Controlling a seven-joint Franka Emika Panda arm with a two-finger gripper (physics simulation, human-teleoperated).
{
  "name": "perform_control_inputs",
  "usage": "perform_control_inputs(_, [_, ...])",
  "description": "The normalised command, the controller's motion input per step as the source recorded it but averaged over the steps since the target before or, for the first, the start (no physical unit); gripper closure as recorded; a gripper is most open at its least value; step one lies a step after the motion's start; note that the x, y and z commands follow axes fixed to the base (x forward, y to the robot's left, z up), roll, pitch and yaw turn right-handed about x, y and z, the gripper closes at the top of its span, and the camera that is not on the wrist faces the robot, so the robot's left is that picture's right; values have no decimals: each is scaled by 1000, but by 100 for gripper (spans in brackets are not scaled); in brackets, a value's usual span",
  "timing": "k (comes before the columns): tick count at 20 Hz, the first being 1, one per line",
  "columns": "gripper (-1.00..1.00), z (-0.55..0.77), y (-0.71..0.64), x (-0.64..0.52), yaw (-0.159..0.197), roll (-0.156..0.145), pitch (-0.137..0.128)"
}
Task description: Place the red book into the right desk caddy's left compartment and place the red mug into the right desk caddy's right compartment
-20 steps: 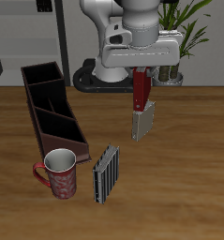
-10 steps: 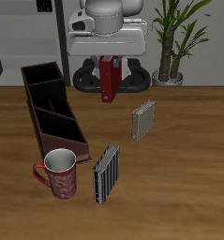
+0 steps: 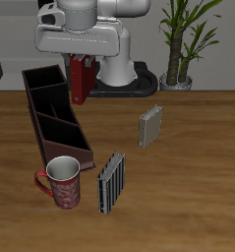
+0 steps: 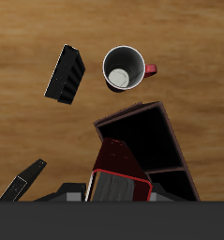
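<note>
Exterior view has my two-finger gripper (image 3: 83,65) pinching the thin dark red hardback book (image 3: 82,83) by its top edge; the book hangs upright in the air just beside the back end of the long dark maroon open-topped desk caddy (image 3: 56,118), above the wooden table (image 3: 188,177). The speckled dark red mug with a white inside (image 3: 63,182) stands at the caddy's front end, nearly touching it, its handle pointing away from the striped book. A grey-striped book (image 3: 111,182) stands just beside the mug, and a plain grey one (image 3: 149,126) stands well apart, farther back. A potted plant (image 3: 183,39) sits behind the table. From the wrist, my fingers show on either side of the book (image 4: 118,161), and the caddy (image 4: 151,141) is cut off by it.
</note>
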Motion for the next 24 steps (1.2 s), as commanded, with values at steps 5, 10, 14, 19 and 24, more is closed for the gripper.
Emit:
perform_control_inputs(5, [100,-19,-312,4,18,5,8])
perform_control_inputs(10, [100,-51,-264,-6,38,21,20])
perform_control_inputs(14, [100,53,-152,35,33,16,-10])
perform_control_inputs(19, [100,27,-81,107,11,15,-16])
perform_control_inputs(24, [100,-105,94,108,19,30,-1])
